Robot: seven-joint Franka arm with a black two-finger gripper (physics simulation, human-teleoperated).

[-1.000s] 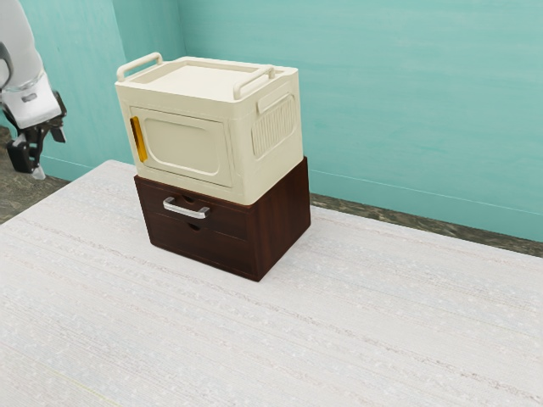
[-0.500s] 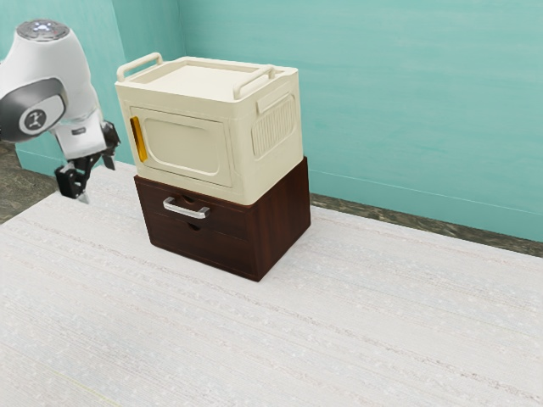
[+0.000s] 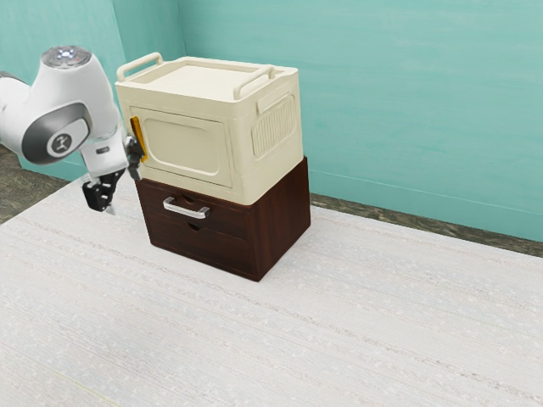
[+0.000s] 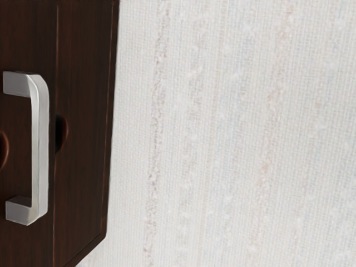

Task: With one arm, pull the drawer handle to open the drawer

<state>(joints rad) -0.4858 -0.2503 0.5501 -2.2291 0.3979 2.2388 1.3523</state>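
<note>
- While my arm reaches in from the exterior view's left, my hand hangs in front of the dark drawer cabinet, angled down and toward the exterior view's right.
- Hand is released: two black fingers spread well apart, nothing between them.
- No contact with the silver handle; hand is near it, off toward the exterior view's left.
- Handle is mounted on the upper drawer, above the lower drawer.
- Handle's long axis runs level across the drawer front, parallel to the seam between drawers in my wrist view. Two end posts hold the bar off the face.
- Drawer front and handle face the exterior view's lower left. Upper drawer sits closed.
- Cabinet is upright on the pale table, cream box stacked on top, amber pull on its door.
</note>
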